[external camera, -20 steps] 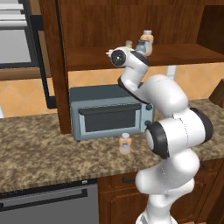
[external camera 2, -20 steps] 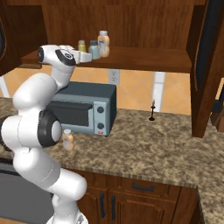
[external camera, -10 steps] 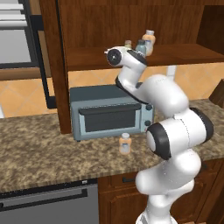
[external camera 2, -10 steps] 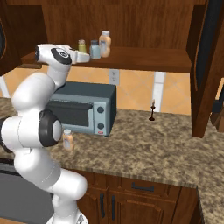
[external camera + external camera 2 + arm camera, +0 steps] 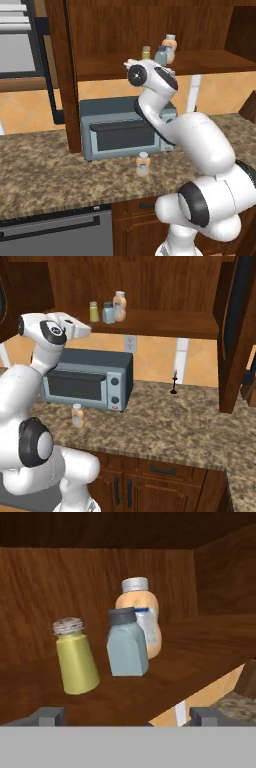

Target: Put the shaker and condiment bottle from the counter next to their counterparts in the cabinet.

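Standing on the cabinet [image 5: 165,323] shelf, the shaker [image 5: 76,657] is sitting free before the open gripper [image 5: 121,716]; base views are showing a bottle [image 5: 143,164] on the counter [image 5: 165,416].

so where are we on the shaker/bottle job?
Done: the shaker stands on the cabinet shelf beside the yellow-green shaker, with the orange bottle behind. In hand: nothing; the pincer is open, short of the shaker. Left: the condiment bottle is on the counter in front of the toaster oven; it must go up next to its twin.
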Available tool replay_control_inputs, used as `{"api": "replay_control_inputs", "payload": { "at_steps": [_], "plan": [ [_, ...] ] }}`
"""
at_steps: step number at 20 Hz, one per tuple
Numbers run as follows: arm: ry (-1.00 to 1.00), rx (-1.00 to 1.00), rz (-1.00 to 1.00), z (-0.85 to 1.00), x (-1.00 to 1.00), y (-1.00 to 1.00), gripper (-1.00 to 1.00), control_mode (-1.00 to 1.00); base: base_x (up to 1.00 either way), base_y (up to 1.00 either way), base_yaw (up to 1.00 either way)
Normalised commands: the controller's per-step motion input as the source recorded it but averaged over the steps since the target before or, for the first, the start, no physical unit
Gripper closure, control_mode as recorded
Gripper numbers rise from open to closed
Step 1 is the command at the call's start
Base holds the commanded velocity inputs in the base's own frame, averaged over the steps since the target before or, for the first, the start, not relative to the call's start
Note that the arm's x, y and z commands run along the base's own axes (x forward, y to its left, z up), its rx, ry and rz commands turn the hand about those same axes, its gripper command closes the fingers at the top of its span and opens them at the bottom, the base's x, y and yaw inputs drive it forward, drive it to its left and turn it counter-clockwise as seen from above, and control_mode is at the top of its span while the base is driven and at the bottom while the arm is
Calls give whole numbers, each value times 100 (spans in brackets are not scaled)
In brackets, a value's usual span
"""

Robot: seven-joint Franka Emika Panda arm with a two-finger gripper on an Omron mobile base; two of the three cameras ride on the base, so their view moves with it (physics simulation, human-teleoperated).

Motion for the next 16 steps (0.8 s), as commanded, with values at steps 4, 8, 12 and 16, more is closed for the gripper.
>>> {"api": "replay_control_inputs", "payload": {
  "at_steps": [4, 8, 12, 16],
  "plan": [
    [0, 8, 0, -1, -100, 0, -100, -100, 0, 0, 0],
    [-1, 0, 0, -19, -97, 8, -100, -100, 0, 0, 0],
    [-18, 0, 0, -30, -100, -3, -100, -100, 0, 0, 0],
    [-33, 0, 8, -37, -79, -49, -100, -100, 0, 0, 0]
  ]
}}
